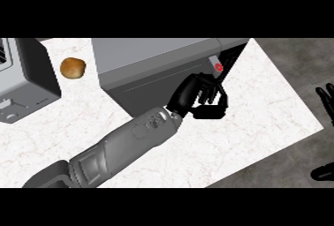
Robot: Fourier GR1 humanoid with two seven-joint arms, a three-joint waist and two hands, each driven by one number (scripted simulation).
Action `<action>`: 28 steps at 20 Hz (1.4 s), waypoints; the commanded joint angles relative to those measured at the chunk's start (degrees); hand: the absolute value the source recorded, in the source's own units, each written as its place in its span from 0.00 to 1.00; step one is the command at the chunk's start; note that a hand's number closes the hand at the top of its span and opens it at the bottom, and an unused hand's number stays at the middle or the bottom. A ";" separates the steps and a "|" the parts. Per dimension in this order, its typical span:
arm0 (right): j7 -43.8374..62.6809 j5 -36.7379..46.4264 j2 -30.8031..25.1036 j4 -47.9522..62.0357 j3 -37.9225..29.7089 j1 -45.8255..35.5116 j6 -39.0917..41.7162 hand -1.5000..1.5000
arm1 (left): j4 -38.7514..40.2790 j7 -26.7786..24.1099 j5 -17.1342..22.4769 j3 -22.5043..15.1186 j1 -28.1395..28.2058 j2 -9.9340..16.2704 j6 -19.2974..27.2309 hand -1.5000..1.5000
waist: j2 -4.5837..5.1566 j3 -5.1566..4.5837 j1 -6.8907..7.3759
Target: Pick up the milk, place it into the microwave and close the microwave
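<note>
- At the far left you see a grey box [26, 77] sitting on the white counter [274, 114]. You cannot tell what it is or what is in it.
- Just right of it, a small brown round thing [73, 68], like a potato, lies on the counter by itself.
- Next comes the grey microwave [157, 66] in the middle. You look down on its top and its dark door [146, 95]. The door looks almost closed, so you cannot see inside.
- You cannot see the milk anywhere, so you cannot tell where it is.
- A grey arm [124, 150] comes up from the lower left. Its black left hand [202, 95] is at the right end of the door, near a small red button [218, 67]. Its fingers are bent at the door's edge; you cannot tell if they hold anything.
- At the far right edge, off the counter, you see the black right hand [324, 99]. Its fingers point up and are spread a little, and they touch nothing.
</note>
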 commanded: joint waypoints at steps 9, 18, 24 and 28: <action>1.96 0.72 -5.26 -6.76 5.71 -5.35 10.02 1.00 | 1.47 -0.63 3.20 -0.22 -4.87 -2.39 1.40 1.00 | -0.22 0.05 -1.76; 4.53 0.45 -5.59 -14.10 10.60 -6.70 11.77 1.00 | 2.40 -1.73 5.01 -0.54 -5.11 -2.38 3.57 1.00 | -0.09 0.24 -3.64; 6.54 -0.52 -6.06 -17.59 12.22 -6.45 11.64 1.00 | 1.93 -1.89 6.44 -0.49 -5.30 -2.35 5.66 1.00 | -0.56 0.27 -5.05; 7.37 -1.14 -6.05 -19.63 12.81 -6.50 11.23 1.00 | 1.90 -2.78 6.79 -0.74 -4.89 -2.34 6.86 1.00 | -0.57 0.26 -5.45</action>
